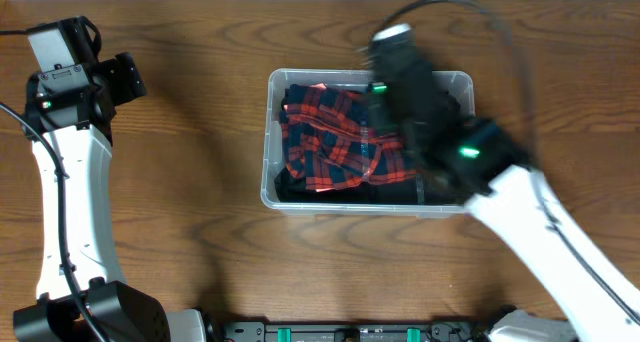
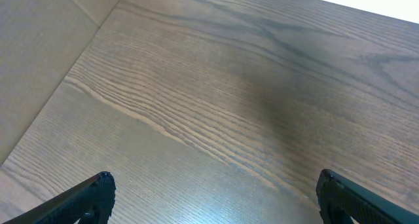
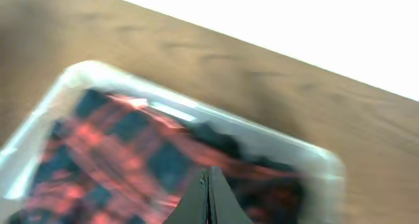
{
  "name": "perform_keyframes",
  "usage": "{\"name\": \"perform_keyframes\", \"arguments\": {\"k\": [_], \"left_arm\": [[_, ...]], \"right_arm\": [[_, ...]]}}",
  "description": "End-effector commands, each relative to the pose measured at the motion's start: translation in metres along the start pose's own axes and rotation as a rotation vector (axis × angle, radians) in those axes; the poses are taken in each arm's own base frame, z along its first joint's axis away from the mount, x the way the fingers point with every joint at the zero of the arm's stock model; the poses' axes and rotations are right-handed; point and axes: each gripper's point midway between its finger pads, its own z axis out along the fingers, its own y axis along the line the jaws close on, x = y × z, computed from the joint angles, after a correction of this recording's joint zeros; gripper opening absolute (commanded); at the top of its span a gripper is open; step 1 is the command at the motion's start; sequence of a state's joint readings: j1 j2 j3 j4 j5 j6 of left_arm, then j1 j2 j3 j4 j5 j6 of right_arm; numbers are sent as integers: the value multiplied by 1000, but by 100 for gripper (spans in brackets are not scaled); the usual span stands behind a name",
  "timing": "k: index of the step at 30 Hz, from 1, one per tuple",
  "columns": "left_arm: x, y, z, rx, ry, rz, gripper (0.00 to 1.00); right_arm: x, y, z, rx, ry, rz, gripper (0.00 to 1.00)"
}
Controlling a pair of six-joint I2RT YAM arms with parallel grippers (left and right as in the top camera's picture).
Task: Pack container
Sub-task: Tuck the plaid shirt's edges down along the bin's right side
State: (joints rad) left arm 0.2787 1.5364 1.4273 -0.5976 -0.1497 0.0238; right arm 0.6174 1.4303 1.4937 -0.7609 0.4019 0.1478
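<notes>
The right end effector is seen clenched, fingers pressed together, above the clear rectangular plastic container. The container is set mid-way along the brown wooden bench and is filled with red-and-black plaid cloth. The left end effector is held fully released, well apart.

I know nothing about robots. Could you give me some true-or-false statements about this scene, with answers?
1. The clear plastic rectangular container holds a red-and-black plaid cloth. True.
2. The left gripper is shut on that cloth. False: it is open over the brown wooden table, away from the container.
3. The right gripper is shut, above the container. True.
4. The container lies on its side. False: it sits upright, opening upward.
</notes>
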Motion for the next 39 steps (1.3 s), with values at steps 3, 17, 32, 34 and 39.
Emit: {"name": "perform_keyframes", "arguments": {"k": [3,17,32,34,39], "left_arm": [[-1,2,0,-10,-2,-1,98],[-1,2,0,-10,-2,-1,98],[-1,3,0,-10,-2,-1,98],[-1,3,0,-10,-2,-1,98],[-1,3,0,-10,-2,-1,98]], "right_arm": [[34,-32,24,75,138,-8,1],[176,3,102,-90,534,-33,1],[6,39,43,-328,32,61,1],[11,50,50,-359,50,53,1],[45,84,86,-421,153,19,1]]}}
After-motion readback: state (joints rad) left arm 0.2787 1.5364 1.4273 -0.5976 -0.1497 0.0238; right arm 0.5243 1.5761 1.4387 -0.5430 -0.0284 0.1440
